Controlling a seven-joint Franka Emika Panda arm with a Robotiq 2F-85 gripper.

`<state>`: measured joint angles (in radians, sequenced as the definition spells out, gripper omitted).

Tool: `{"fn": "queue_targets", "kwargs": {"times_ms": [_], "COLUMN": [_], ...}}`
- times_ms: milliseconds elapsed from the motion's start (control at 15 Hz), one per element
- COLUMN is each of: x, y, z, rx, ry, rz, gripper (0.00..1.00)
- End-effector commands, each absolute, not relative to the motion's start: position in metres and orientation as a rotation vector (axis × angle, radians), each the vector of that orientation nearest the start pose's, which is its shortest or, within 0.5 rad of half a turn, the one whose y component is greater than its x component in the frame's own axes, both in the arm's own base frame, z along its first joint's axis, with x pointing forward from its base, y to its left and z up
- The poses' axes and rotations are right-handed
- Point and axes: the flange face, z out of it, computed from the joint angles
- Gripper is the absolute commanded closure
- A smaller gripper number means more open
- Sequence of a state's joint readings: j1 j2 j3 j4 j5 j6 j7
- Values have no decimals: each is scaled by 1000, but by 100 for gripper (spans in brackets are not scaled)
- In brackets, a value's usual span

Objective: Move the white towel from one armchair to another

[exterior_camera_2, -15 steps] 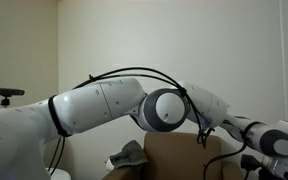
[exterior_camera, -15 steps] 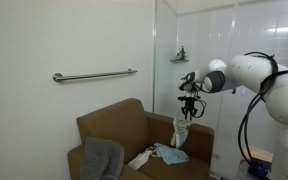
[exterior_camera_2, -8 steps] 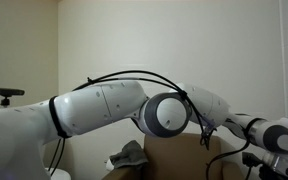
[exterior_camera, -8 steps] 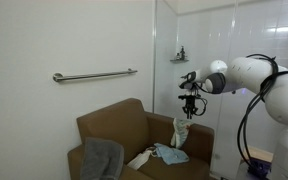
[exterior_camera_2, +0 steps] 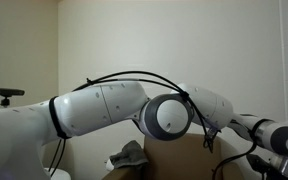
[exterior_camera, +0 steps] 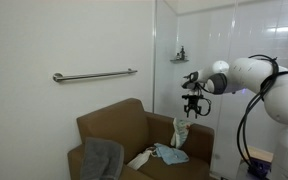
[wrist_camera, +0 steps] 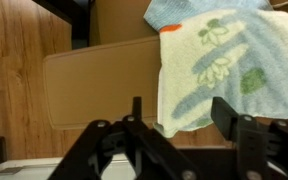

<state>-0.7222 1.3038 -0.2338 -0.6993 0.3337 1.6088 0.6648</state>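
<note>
Over the armrest (wrist_camera: 94,85) hangs the white towel (wrist_camera: 219,65), directly beneath the pincer (exterior_camera: 192,110); its jaws stand apart, empty.

No readable text, labels, brands, numbers or signs in any view. The towel (wrist_camera: 216,62) draped over the armchair arm (wrist_camera: 99,83) carries a printed green and blue pattern only, no lettering. The robot arm (exterior_camera_2: 104,105) casing shows no legible markings.

A white robot arm (exterior_camera_2: 99,105) spans the frame close to the camera, its grey round joint (exterior_camera_2: 169,117) in the middle, with black cables (exterior_camera_2: 134,73) arching over it. Below the joint sits a brown armchair (exterior_camera_2: 182,158), a grey cloth (exterior_camera_2: 130,157) touching its edge.
</note>
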Motion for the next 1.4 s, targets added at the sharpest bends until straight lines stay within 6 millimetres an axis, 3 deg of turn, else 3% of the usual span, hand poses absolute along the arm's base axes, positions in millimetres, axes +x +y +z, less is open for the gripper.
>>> {"fn": "queue_targets", "kwargs": {"times_ms": [0, 200, 267, 400, 600, 800, 1067, 1333], "x": [520, 506, 505, 557, 599, 623, 622, 611], "y": [-545, -556, -558, -509, -466, -432, -423, -426], "z": [126, 128, 129, 143, 143, 138, 139, 140], "rx": [-2135, -2168, -2167, -2174, -2208, -2196, -2110, -2014], "ry": [2039, 1961, 1957, 1986, 1994, 2123, 2323, 2411], "rz": [548, 549, 548, 543, 524, 534, 623, 709], "gripper": [22, 3, 3, 0, 0, 0, 0, 0]}}
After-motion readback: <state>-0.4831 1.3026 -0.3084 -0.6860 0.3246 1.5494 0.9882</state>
